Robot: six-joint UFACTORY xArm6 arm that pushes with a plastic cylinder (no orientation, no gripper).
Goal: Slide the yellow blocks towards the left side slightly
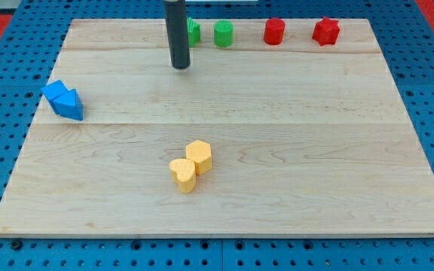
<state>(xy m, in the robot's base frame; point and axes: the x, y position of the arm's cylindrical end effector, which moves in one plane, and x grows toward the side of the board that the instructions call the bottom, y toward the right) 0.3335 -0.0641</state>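
Two yellow blocks touch each other below the board's middle: a hexagonal one (199, 156) and a heart-shaped one (182, 175) just below and left of it. My tip (181, 66) is near the view's top, well above the yellow blocks and apart from them. The rod rises straight up out of the view and hides part of a green block (194, 31).
A wooden board (315, 150) lies on a blue pegboard. Two blue blocks (64, 99) touch at the left edge. A green cylinder (224, 34), a red cylinder (274, 31) and a red star (326, 31) line the top edge.
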